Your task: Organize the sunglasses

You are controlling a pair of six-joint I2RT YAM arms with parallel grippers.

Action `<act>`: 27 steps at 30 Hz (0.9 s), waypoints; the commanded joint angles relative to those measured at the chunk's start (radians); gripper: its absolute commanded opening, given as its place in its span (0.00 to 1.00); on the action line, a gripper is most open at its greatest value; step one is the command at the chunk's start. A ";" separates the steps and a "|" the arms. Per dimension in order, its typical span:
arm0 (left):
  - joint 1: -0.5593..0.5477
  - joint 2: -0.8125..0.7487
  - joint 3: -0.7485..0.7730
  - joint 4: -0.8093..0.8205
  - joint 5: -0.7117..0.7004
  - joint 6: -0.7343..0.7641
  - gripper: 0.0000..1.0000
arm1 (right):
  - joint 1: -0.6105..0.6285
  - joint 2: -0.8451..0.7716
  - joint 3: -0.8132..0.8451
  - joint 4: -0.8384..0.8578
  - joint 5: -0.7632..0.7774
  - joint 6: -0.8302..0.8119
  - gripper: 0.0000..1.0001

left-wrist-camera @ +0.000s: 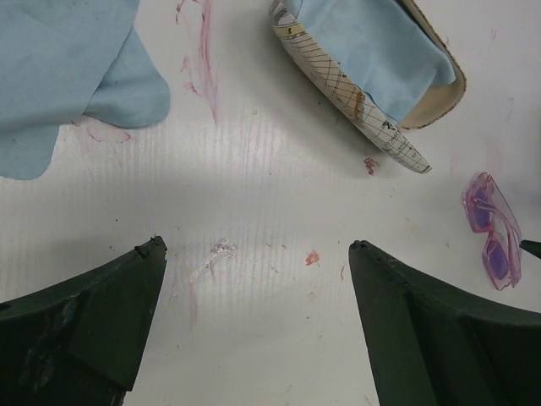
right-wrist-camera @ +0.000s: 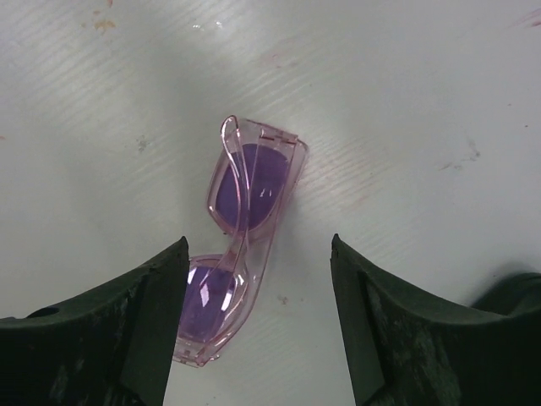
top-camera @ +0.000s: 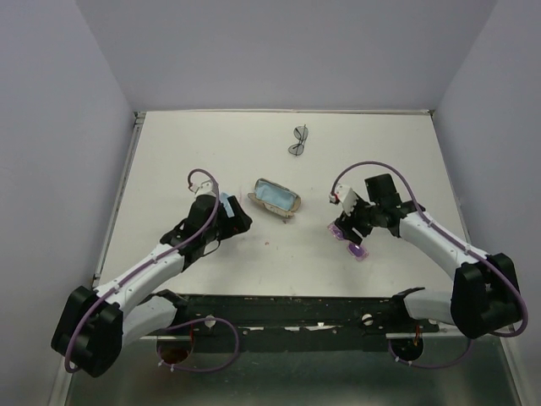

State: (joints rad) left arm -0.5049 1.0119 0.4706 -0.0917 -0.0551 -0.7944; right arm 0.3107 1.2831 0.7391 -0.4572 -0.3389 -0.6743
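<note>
The pink-purple sunglasses [right-wrist-camera: 241, 237] lie folded on the white table, right of centre [top-camera: 349, 239], and also show at the right edge of the left wrist view [left-wrist-camera: 493, 230]. My right gripper [right-wrist-camera: 259, 244] hangs over them, open. The pair lies below its jaws, nearer the left finger [right-wrist-camera: 161, 288] than the right one. The dark-framed sunglasses [top-camera: 298, 140] rest far back near the table's middle. My left gripper [left-wrist-camera: 258, 245] is wide open over bare table, with nothing between its fingers [top-camera: 243, 222].
A beige open case [top-camera: 277, 199] holding a light-blue cloth [left-wrist-camera: 372, 51] lies between the two arms. Another blue cloth [left-wrist-camera: 68, 76] lies by the left gripper. Grey walls enclose the table on three sides. Pink smears mark the tabletop [left-wrist-camera: 203, 59].
</note>
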 commanded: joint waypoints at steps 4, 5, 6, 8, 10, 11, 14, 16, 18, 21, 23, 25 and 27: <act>-0.018 0.054 0.060 0.027 -0.019 -0.005 0.99 | -0.019 -0.047 -0.082 -0.011 -0.054 -0.039 0.74; -0.020 0.059 0.065 0.024 -0.019 -0.003 0.99 | -0.021 -0.045 -0.089 -0.009 -0.055 -0.039 0.74; -0.021 0.062 0.068 0.024 -0.020 -0.003 0.99 | -0.022 -0.047 -0.093 0.001 -0.058 -0.039 0.74; -0.023 0.065 0.071 0.027 -0.015 -0.006 0.99 | -0.024 -0.042 -0.098 0.028 -0.058 -0.031 0.74; -0.026 0.065 0.071 0.035 -0.011 -0.006 0.99 | -0.025 -0.031 -0.096 0.048 -0.058 -0.019 0.73; -0.026 0.065 0.076 0.040 -0.008 -0.005 0.99 | -0.025 -0.024 -0.096 0.058 -0.060 -0.013 0.72; -0.029 0.066 0.076 0.040 -0.003 0.000 0.99 | -0.024 -0.007 -0.107 0.081 -0.061 -0.001 0.68; -0.029 0.073 0.079 0.035 -0.005 0.001 0.99 | -0.025 0.004 -0.112 0.086 -0.061 -0.004 0.68; -0.027 0.077 0.085 0.038 0.000 0.003 0.99 | -0.025 0.015 -0.115 0.084 -0.054 -0.011 0.68; -0.029 0.085 0.095 0.040 0.003 0.006 0.99 | -0.025 0.027 -0.115 0.083 -0.045 -0.014 0.67; -0.029 0.096 0.100 0.044 0.001 0.006 0.99 | -0.025 0.035 -0.110 0.091 -0.042 -0.010 0.65; -0.027 0.108 0.105 0.049 0.000 0.004 0.99 | -0.027 0.042 -0.109 0.106 -0.037 0.002 0.59; -0.029 0.122 0.118 0.043 0.000 0.007 0.99 | -0.027 0.054 -0.110 0.103 -0.035 -0.004 0.57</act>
State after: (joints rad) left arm -0.5262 1.1072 0.5499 -0.0658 -0.0555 -0.7940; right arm 0.2924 1.3151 0.6365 -0.3824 -0.3748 -0.6807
